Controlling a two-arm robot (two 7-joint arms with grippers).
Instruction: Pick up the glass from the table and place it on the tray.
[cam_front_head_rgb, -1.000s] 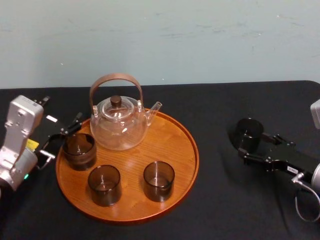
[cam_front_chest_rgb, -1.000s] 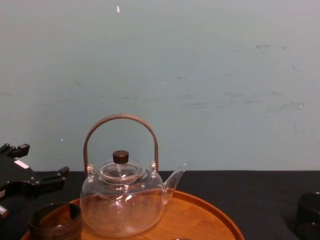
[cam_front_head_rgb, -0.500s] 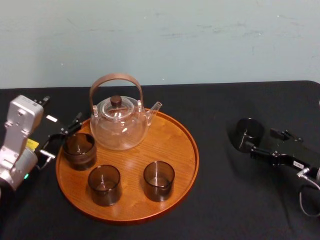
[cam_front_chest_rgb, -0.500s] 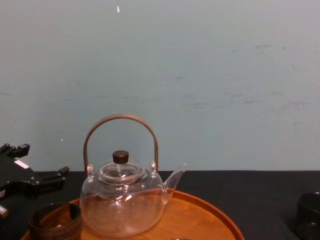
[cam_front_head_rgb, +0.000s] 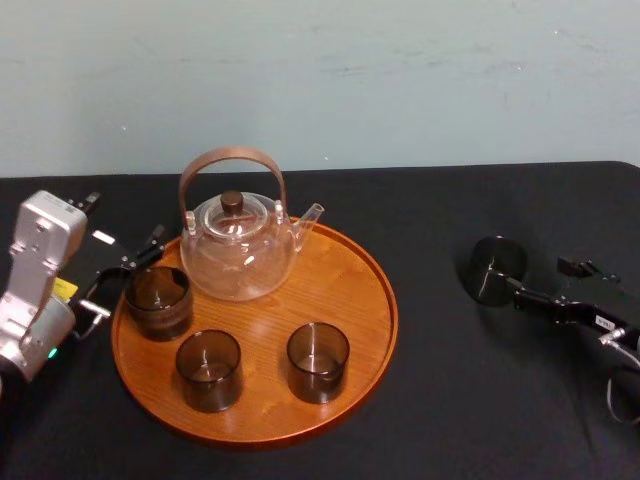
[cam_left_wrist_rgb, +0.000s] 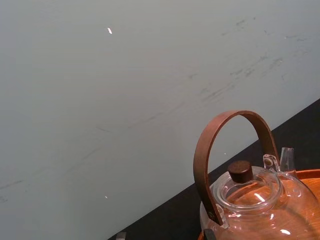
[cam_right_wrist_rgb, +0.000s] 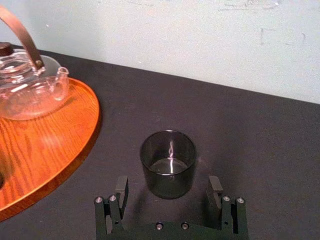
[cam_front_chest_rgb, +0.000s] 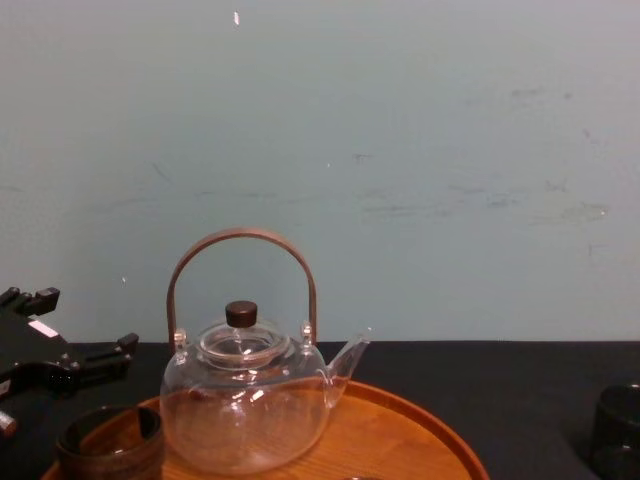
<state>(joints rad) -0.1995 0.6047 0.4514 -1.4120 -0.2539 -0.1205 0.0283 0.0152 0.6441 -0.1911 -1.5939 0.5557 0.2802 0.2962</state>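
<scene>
Your right gripper (cam_right_wrist_rgb: 168, 186) stands spread wide, holding nothing, with the glass (cam_right_wrist_rgb: 167, 162) upright on the table just beyond its tips, centred. Ease forward until it straddles the wall, then close gently low down. The tray (cam_right_wrist_rgb: 47, 150) lies to its left, with the left gripper (cam_front_head_rgb: 122, 276) idle and spread beyond it.

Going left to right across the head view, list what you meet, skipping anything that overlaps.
left pincer → glass teapot → glass on the table → right pincer
</scene>
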